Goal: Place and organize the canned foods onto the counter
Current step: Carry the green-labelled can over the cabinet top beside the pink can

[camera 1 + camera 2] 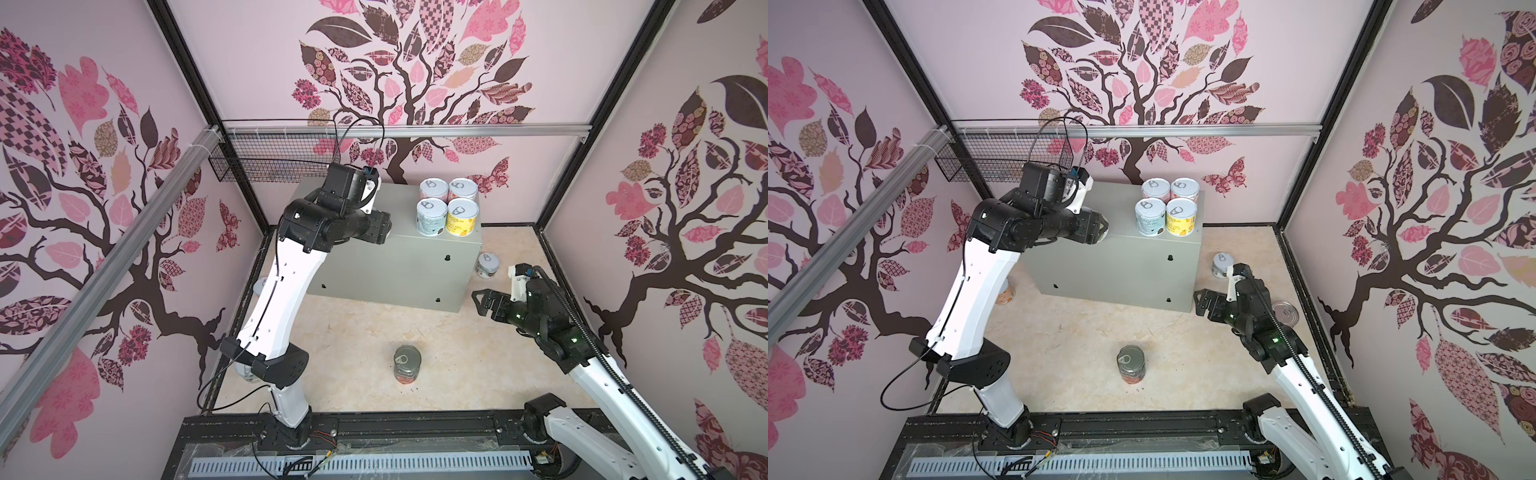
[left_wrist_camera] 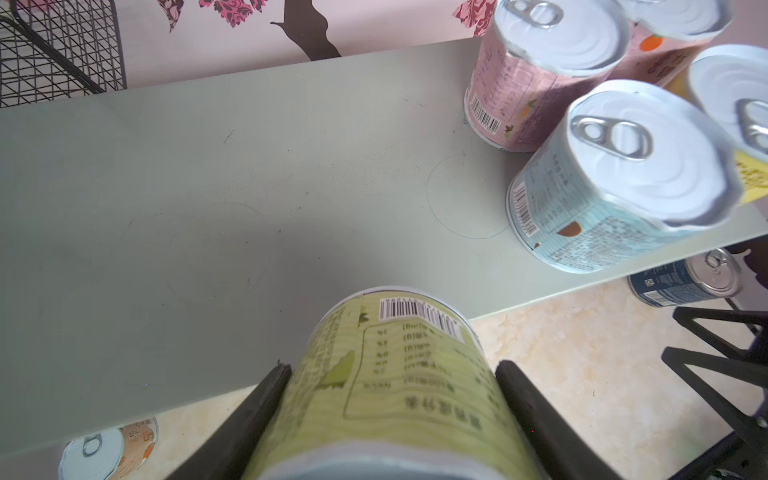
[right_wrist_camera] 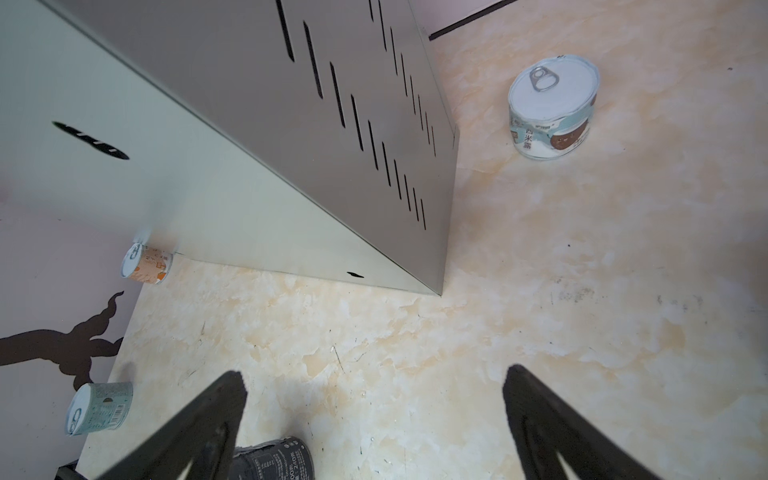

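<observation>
A: Nearest us, what do we have on the marbled beige floor (image 1: 374, 332)?

B: We see a tall reddish-labelled can with a metal pull-tab top (image 1: 407, 364) standing upright, alone, well apart from both arms. To the right, our right gripper (image 1: 478, 302) hangs low over the floor with its black fingers (image 3: 199, 419) spread wide and nothing between them. A dark blue can (image 3: 272, 459) sits just above it in the left wrist view.

A: So that arm is waiting?

B: We judge so; it seems parked clear of the box so the left arm can work.

A: And the left?

B: Our left gripper (image 2: 392, 386) is clamped on a short pale green-labelled can (image 2: 390, 374), held sideways by its wall over the near edge of the big grey metal box, our worktop (image 1: 386, 257). We think a side grip leaves the base free to set down flat.

A: Where would it go?

B: Farther back, at the right end of the worktop, four short cans (image 1: 449, 205) stand in a tight square: blue and yellow in front, two pink behind. The bare top to their left looks like the next slot. A short pale blue can (image 1: 487, 265) waits on the floor right of the box, and a short orange-labelled can (image 1: 1005, 294) at its left.
</observation>
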### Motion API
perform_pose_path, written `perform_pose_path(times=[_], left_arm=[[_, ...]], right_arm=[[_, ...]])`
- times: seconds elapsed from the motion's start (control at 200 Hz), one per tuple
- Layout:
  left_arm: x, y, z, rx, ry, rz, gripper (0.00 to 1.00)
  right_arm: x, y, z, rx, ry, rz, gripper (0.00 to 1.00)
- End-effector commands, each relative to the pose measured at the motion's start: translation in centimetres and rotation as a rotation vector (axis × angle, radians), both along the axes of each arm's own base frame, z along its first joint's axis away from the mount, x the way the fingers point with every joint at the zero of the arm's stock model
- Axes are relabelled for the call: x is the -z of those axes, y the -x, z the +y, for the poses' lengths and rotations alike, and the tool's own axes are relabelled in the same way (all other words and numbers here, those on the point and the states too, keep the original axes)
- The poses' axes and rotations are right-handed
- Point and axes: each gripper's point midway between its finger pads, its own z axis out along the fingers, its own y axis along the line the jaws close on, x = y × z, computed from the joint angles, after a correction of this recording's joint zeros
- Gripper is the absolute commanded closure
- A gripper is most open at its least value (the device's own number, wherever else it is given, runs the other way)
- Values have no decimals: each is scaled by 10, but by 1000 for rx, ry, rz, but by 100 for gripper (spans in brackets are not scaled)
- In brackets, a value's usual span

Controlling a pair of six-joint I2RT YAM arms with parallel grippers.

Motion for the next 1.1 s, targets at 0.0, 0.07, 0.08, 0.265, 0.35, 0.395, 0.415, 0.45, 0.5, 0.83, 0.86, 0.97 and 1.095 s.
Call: perform_pose_path(times=[0.0, 0.07, 0.08, 0.265, 0.35, 0.395, 0.415, 0.45, 0.5, 0.83, 0.86, 0.97, 1.095], left_arm=[[-27, -5, -3, 8, 16, -95, 30], [-24, -9, -5, 9, 10, -94, 30], [-24, -10, -5, 9, 9, -94, 30], [-18, -21, -8, 2, -11, -93, 27], [-16, -25, -11, 3, -10, -95, 27], [-16, -27, -12, 3, -9, -94, 26], [-16, -28, -13, 4, -9, -95, 25], [-15, -29, -13, 3, -9, -94, 25], [-14, -30, -14, 4, -9, -92, 24], [-11, -39, -18, 4, -19, -104, 19], [-11, -40, -19, 4, -20, -106, 19], [-7, -49, -21, -9, -28, -112, 18], [-3, -60, -25, -17, -31, -121, 18]], right_arm=[[-9, 1, 6, -22, -28, -26, 0], [-9, 1, 9, -34, -26, -22, 0], [-9, 1, 10, -36, -25, -21, 0], [-8, 1, 13, -45, -20, -16, 0], [-7, 1, 14, -47, -20, -14, 0], [-6, 1, 14, -49, -19, -12, 0], [-6, 1, 14, -50, -19, -12, 0], [-6, 1, 15, -51, -18, -12, 0], [-6, 1, 15, -53, -17, -12, 0], [-6, 2, 16, -57, -16, -13, 0], [-6, 3, 16, -58, -16, -15, 0], [-6, 3, 15, -57, -13, -16, 0], [-8, 5, 14, -54, -7, -22, 0]])
